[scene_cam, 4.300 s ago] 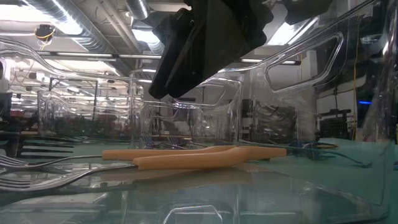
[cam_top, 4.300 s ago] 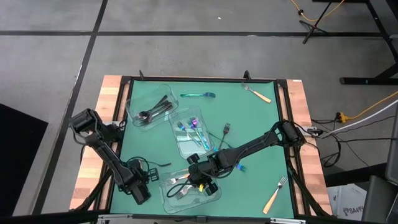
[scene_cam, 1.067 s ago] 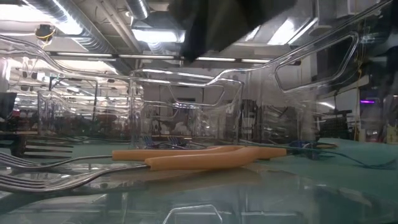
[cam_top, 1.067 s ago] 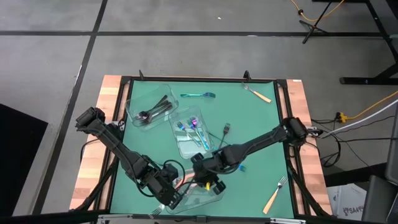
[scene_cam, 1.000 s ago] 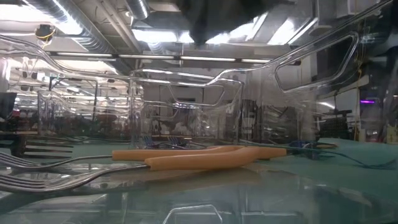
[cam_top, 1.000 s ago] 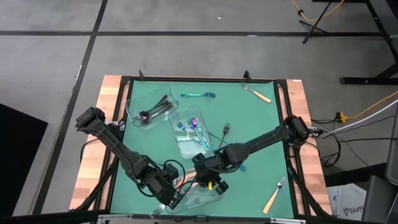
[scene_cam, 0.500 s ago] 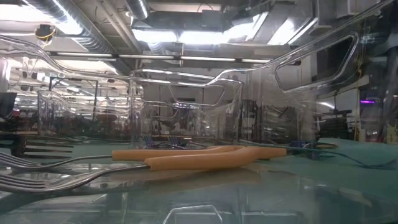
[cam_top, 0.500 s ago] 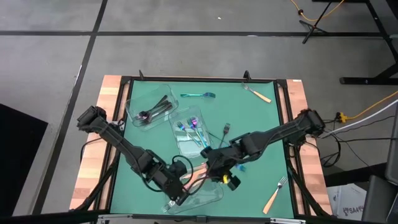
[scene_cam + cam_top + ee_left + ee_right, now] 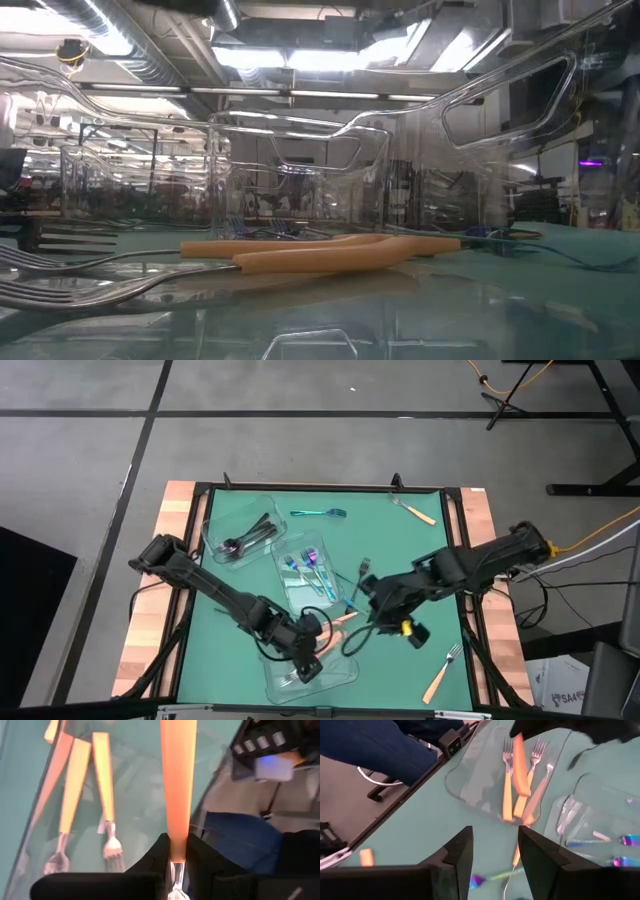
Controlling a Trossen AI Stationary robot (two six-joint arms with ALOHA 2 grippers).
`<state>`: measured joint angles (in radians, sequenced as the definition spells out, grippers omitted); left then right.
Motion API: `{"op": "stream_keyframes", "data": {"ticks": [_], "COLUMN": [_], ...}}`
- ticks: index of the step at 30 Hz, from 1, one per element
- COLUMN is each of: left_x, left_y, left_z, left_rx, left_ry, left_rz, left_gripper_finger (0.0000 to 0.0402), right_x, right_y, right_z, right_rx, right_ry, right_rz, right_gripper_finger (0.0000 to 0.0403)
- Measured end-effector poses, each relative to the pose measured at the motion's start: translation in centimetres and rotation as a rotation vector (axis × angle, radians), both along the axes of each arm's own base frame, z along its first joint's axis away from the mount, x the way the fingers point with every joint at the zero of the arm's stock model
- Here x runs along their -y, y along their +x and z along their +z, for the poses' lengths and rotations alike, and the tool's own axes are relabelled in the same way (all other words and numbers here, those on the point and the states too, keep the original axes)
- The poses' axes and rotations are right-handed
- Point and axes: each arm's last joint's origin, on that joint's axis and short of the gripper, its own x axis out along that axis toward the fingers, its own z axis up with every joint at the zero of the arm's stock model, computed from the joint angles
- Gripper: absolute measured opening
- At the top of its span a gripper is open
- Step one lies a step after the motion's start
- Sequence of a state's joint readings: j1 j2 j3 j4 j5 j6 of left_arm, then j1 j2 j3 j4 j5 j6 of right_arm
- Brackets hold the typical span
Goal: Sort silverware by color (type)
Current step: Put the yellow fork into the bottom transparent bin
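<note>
While orange-handled forks (image 9: 512,795) fill the near container (image 9: 345,672), black ones (image 9: 250,537) fill another

Light: bright, even, from ceiling strips (image 9: 300,58)
Glare: on clear container (image 9: 380,190) walls
Blur: orange-handled fork (image 9: 177,785) near the left wrist camera

My right gripper (image 9: 366,598) is now pulled away from the near container (image 9: 345,672) — my left gripper (image 9: 312,668) moves over it, clamping an orange-handled fork (image 9: 177,780).
</note>
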<state>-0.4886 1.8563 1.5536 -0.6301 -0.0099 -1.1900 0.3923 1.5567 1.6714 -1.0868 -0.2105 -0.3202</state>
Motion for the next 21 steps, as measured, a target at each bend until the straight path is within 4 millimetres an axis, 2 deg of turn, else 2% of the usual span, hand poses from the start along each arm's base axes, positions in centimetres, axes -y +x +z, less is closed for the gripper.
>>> {"op": "stream_keyframes", "data": {"ticks": [10,21], "left_x": [0.1,0.4], "left_y": [1.4,1.8], "left_z": [-3.7,-6.1], "left_rx": [-0.058,-0.104], "left_ry": [0.106,0.178], "left_rz": [-0.068,-0.104], "left_gripper_finger": [0.0037,0.0037], "right_x": [2.0,3.5], "right_y": [-4.6,-7.8], "right_z": [3.2,4.7], "right_rx": [0.013,0.085], "right_ry": [0.025,0.003], "right_rz": [-0.072,-0.132], "right_gripper_finger": [0.0145,0.0145]}}
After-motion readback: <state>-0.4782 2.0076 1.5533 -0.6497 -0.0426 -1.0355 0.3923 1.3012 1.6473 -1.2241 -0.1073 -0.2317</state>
